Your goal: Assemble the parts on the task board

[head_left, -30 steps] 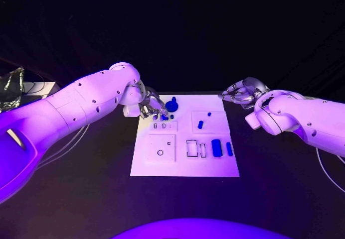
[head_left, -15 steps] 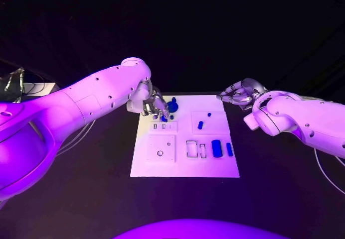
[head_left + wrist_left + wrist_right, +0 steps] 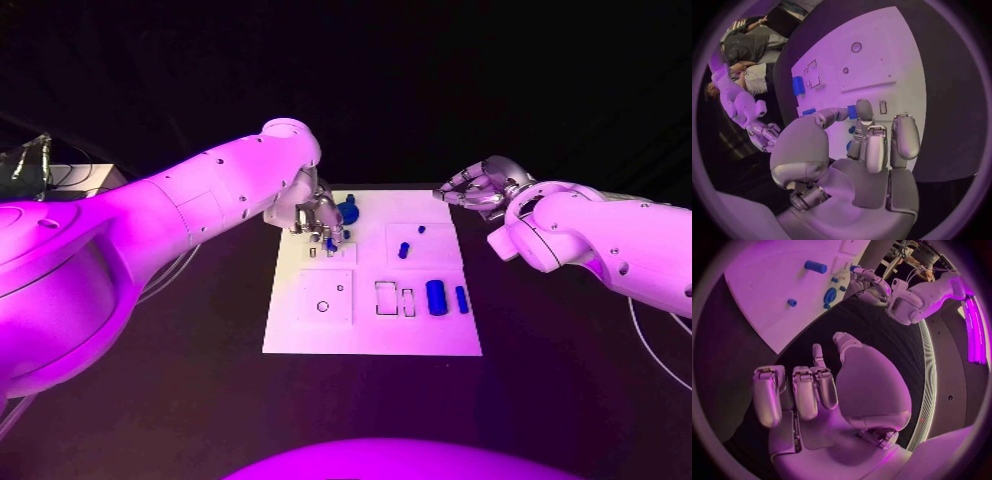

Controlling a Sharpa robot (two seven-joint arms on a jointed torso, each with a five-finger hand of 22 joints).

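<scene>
White task board [image 3: 296, 335] lies mid-table, several small blue parts [image 3: 434, 297] loose on it, slots [image 3: 385, 297] unfilled: assembly looks early. Left hand [image 3: 313, 215] over the far-left corner pinches a small blue piece [image 3: 330, 241], apparently. Right hand [image 3: 483, 186] off-board, fingers curled, grasping nothing.

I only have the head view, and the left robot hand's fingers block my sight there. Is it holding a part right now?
Observer: It looks so. In the left wrist view, the left robot hand pinches a small blue part between its thumb and a finger, over the task board.
Operator: And the right one's palm?
Observer: The right wrist view shows the right robot hand with fingers curled in and nothing in them, over the black table.
</scene>
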